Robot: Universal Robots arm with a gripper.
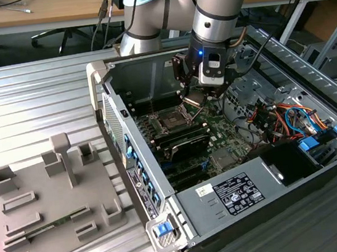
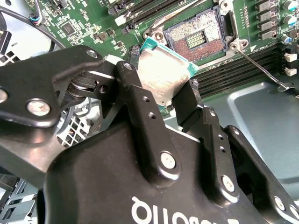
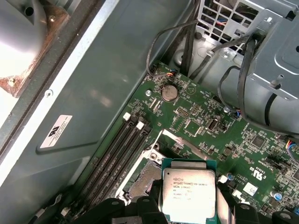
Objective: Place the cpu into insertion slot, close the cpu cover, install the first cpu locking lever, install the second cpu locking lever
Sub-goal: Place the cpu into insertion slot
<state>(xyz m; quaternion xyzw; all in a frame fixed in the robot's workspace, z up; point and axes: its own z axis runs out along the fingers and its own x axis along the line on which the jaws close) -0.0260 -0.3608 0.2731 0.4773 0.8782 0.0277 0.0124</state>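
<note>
Black two-fingered gripper [image 2: 158,91] clamps the small, flat, square, grey-topped cpu [image 2: 161,70]; the open, pin-filled insertion slot [image 2: 196,39] lies near, below the gripper.

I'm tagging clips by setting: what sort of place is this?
Probably a robotics lab or workshop: an open computer case lies on a ribbed metal table, wooden desks stand behind it, and the arm's end effector grips the cpu over the motherboard.

In the second wrist view the hand [image 2: 159,91] hides one edge of the cpu [image 2: 161,70]; its body is cut off.
</note>
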